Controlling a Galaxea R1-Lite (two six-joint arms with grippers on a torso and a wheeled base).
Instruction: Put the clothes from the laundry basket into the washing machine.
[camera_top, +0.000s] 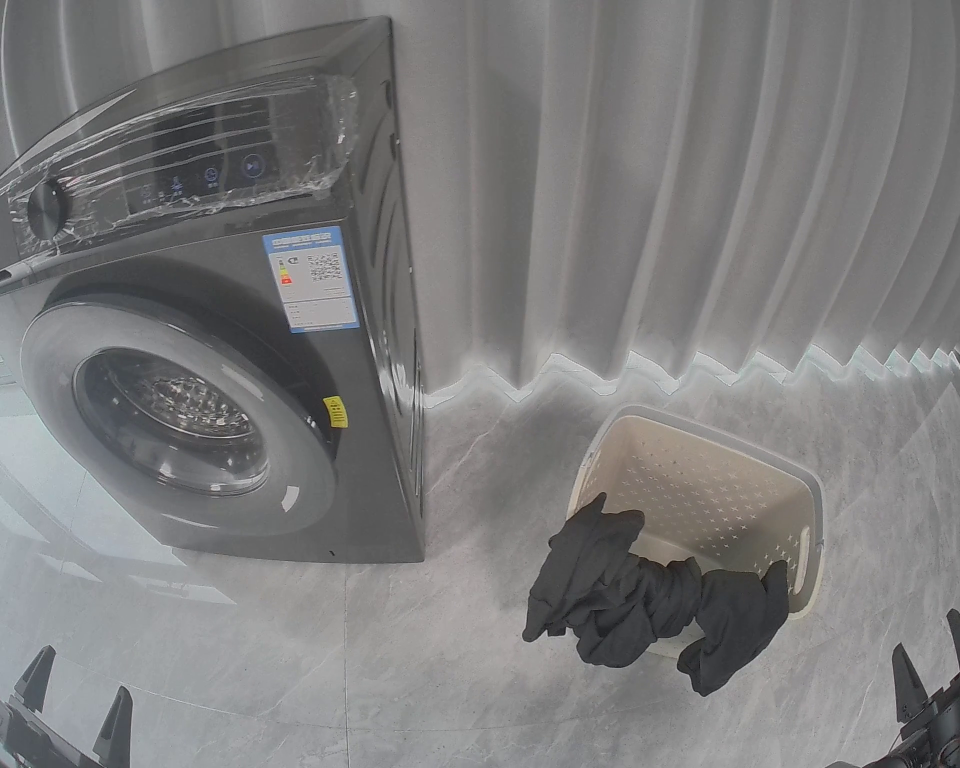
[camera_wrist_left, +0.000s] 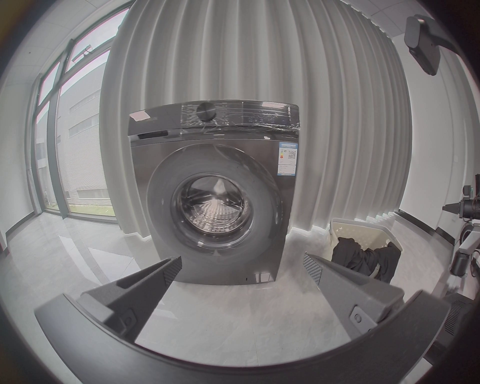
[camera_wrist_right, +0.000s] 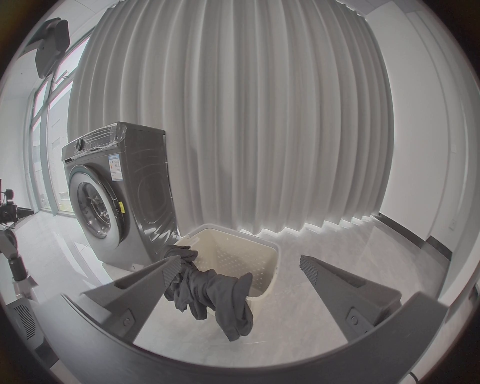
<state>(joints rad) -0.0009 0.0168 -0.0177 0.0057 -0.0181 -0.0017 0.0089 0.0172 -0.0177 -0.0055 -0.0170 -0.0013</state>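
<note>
So, both tools are released and holding nothing: the left tool faces the washing machine, and the right tool faces the laundry basket. The basket sits on the floor near the foot of the curtain, off the washer's right side. The dark clothes are one twisted bundle draped over the basket's near rim, hanging down the outside.

What worries me:
- The door looks shut to me, though it's hard to be sure through the glass. If it is, nothing goes in until it's opened.
- The basket looks light, so tugging the bundle could drag or tip it.
- Grabbing only one end could leave the rest trailing and snagging on the rim or dropping onto the floor.
</note>
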